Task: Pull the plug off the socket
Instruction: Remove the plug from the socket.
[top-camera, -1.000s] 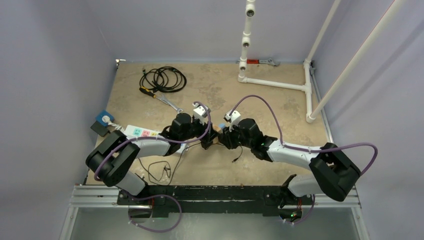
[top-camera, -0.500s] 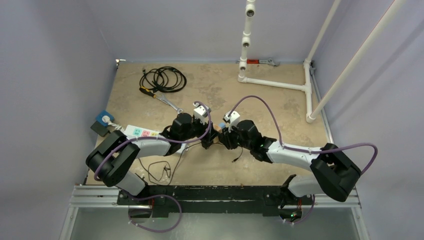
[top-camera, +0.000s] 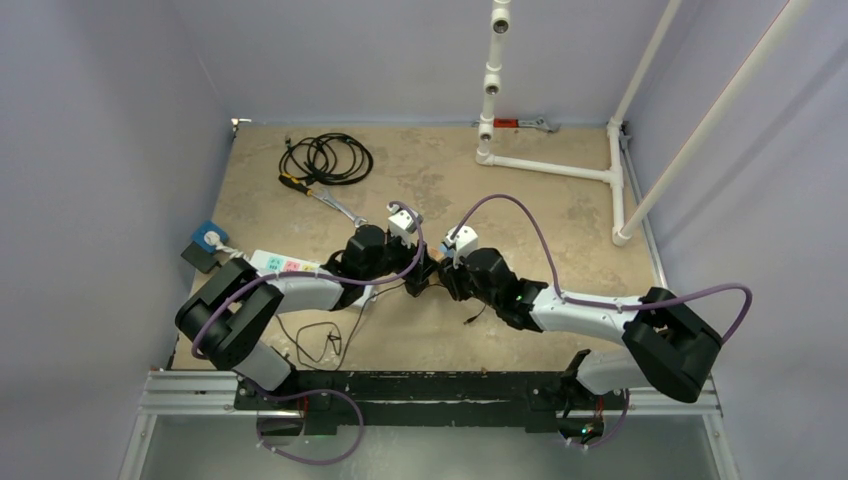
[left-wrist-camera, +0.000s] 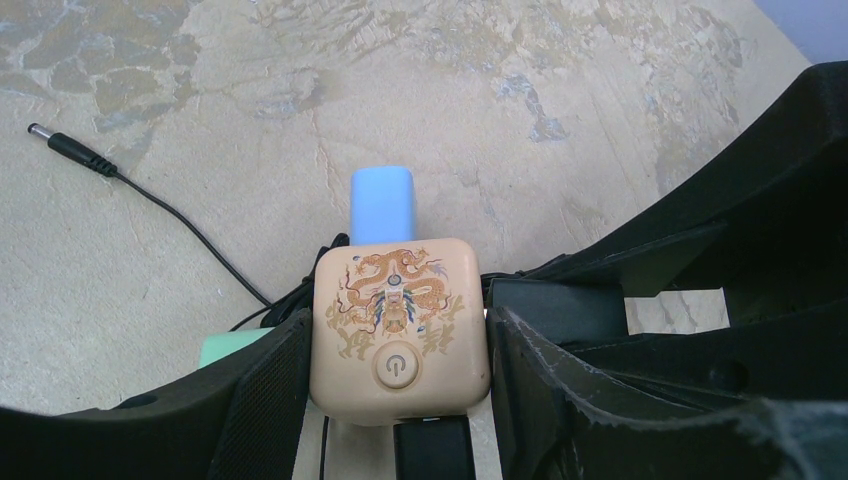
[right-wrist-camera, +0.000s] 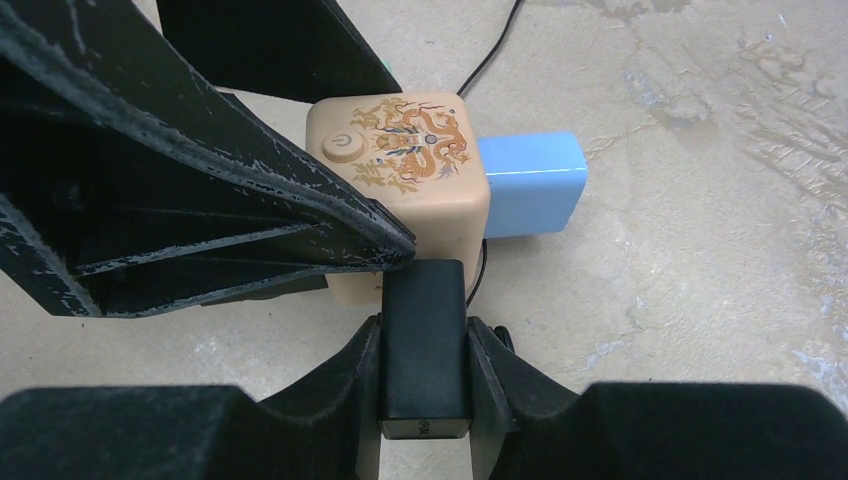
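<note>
**Surface.** One table, its top mottled beige like stone, enclosed by plain lavender walls.

**Fixtures.** One white pipe frame stands at the far right.

**Loose stock.**
- One coil of black cable, far left.
- One white power strip with coloured switches, near left.
- One thin black lead ending in a barrel jack.

**Task item.** One beige cube socket, mid-table between the two arms.
- Markings: a gold dragon motif, a round button with a power symbol, and gold characters too small to read.
- Fitted against its sides: one blue adapter, one green plug, one black plug, and a second black piece at the button end, partly cut off.

**Pincers, two.**
- The left gripper is clamped on the cube socket, one finger on each flank.
- The right gripper is set narrow and pinches the black plug, which sits against the cube's side.
</note>
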